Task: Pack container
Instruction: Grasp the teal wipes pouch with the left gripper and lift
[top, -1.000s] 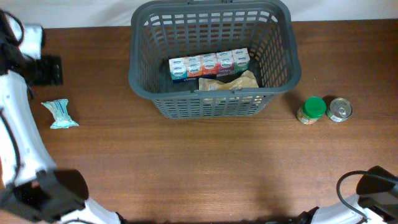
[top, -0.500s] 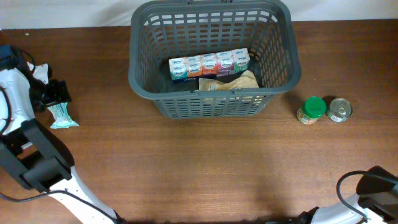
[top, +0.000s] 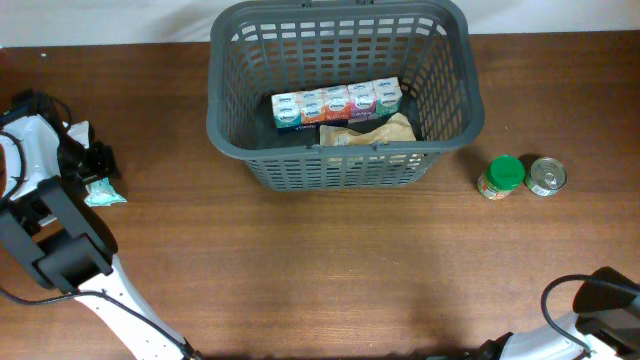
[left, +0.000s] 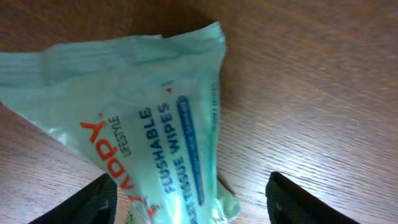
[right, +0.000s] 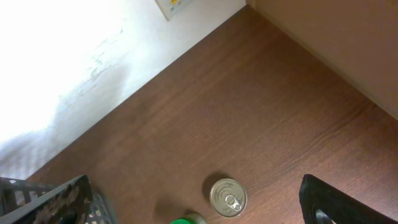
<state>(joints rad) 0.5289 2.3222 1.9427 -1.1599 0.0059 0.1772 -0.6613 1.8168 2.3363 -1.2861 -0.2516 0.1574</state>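
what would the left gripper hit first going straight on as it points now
The left gripper would probably first meet the green wipes packet, right ahead between its open fingers; how far off is unclear.

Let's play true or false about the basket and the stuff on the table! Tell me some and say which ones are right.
1. The wipes packet is inside the basket. False: it lies on the table, left of the basket.
2. A row of small cartons sits in the basket. True.
3. The green-lidded jar stands beside the tin can. True.
4. The left gripper has its jaws shut on the wipes packet. False: the jaws are open, one on each side of it.
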